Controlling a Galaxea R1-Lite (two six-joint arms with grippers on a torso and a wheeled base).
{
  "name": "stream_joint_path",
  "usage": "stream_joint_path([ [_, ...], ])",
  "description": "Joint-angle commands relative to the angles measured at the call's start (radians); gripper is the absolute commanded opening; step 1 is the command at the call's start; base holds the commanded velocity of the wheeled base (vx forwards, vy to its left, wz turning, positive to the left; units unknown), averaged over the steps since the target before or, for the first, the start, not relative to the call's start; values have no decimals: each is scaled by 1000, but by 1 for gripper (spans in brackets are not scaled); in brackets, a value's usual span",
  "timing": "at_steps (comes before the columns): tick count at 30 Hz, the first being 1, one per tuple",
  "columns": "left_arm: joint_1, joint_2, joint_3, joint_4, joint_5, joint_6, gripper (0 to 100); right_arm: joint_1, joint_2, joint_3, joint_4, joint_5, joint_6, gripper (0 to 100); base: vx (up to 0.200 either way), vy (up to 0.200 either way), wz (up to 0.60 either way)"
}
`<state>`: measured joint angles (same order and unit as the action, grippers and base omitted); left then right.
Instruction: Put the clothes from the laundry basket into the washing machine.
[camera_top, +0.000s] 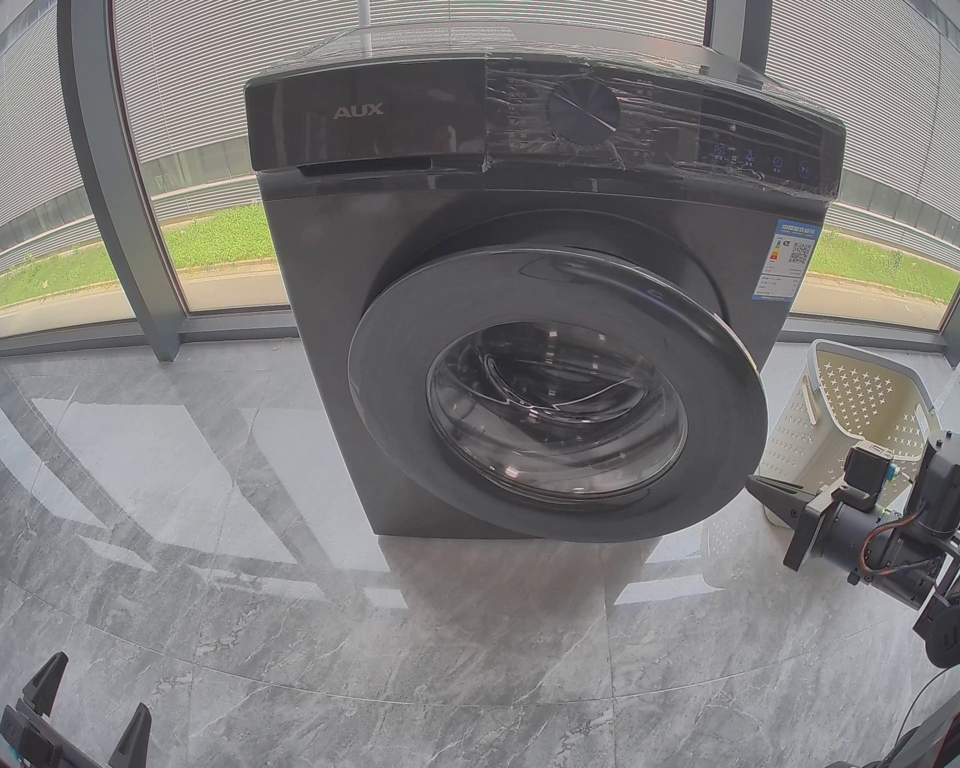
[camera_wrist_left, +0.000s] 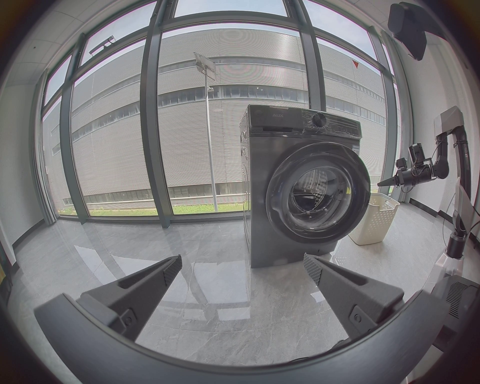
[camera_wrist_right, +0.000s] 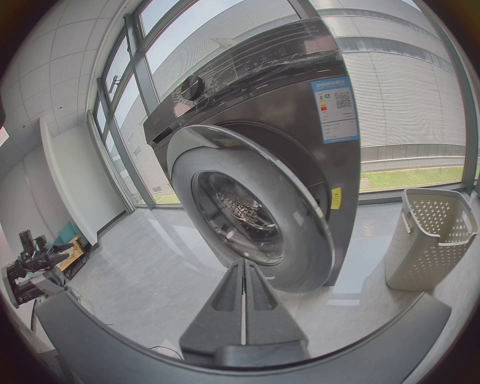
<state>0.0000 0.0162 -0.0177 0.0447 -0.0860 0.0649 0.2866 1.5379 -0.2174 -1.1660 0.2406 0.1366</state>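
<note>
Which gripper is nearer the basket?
Right. The right gripper hangs shut just in front of the basket; the left gripper is open, low and far off, on the other side of the washer.

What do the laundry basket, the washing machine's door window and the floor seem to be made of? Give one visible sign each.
Laundry basket: likely moulded plastic, matte cream; regular holes.
Door window: clear glass or plastic, glossy; drum visible through it.
Floor: polished stone or marble-look tile; grey veining, window reflections, joint lines.
</note>
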Motion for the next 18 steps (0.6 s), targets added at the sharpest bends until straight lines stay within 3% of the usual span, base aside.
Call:
stream_joint_path([
  [1, 0, -16, 18, 0, 0, 0, 100, 20, 2, 0, 0, 0, 1, 0, 0, -200, 0],
  [10, 0, -16, 18, 0, 0, 0, 100, 43, 4, -5, 0, -1, 3, 0, 0, -200, 0],
  [18, 0, -16, 18, 0, 0, -4, 100, 55, 28, -7, -49, -1, 3, 0, 0, 0, 0],
])
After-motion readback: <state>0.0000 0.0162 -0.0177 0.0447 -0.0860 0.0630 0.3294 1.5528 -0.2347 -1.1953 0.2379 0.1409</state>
